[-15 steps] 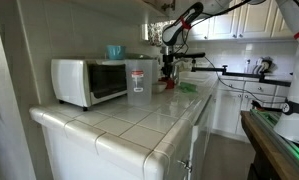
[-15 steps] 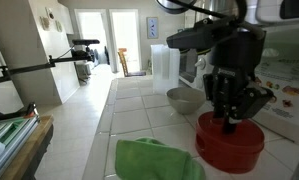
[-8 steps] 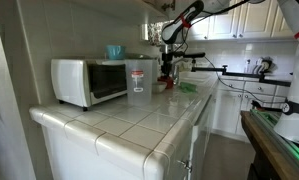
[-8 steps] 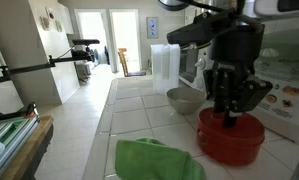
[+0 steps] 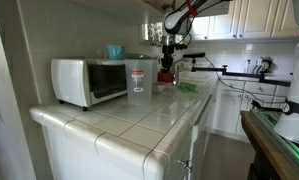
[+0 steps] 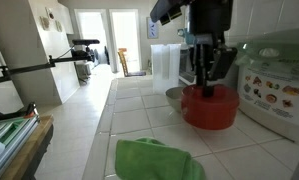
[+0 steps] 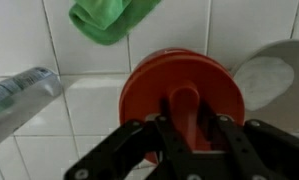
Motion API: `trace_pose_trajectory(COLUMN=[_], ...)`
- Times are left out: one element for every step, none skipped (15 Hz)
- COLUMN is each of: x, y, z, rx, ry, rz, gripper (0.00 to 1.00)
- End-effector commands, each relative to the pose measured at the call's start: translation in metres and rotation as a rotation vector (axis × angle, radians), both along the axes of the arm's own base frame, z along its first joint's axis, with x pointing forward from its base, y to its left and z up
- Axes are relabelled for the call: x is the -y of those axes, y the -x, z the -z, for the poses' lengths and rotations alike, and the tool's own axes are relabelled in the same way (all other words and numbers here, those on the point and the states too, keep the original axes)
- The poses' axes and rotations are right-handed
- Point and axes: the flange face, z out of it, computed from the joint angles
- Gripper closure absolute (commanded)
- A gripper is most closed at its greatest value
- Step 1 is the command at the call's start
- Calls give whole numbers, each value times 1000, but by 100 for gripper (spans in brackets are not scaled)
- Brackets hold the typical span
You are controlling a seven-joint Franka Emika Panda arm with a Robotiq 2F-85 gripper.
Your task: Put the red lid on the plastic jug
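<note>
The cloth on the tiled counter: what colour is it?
The cloth is plain bright green, clearest in an exterior view; the wrist view shows it too.

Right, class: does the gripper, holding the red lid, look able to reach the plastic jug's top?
Probably yes. The gripper is shut on the red lid, the plastic jug stands close by beside the microwave, and only a low bowl seems to lie between them.

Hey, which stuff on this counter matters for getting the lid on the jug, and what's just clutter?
Needed: red lid, held by the gripper; plastic jug.
Lying about: green cloth, bowl, teal cup, white microwave.
</note>
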Motion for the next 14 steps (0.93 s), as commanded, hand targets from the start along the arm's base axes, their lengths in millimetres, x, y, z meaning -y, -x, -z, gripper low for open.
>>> trace_pose_trajectory(x=[-15,-17,-18,-19,-20,-21,-23,-27,-32,-39,-47,-54,-62,-70], y=[29,35,39,42,45,47,49,49,48,45,42,40,37,35], z=[-21,-29,-34,-40,-44,-49,-53,-57,-62,-67,-73,-78,-83,-88], rx=[3,11,20,27,33,36,32,36,39,50,62,73,83,93], ry=[-18,-18,-17,-14,-16,-14,-14,-10,-7,-3,5,11,18,27], rz=[43,53,62,73,84,92,96,96,94,84,74,63,51,40], gripper=[92,92,92,92,92,92,92,92,92,92,92,92,92,92])
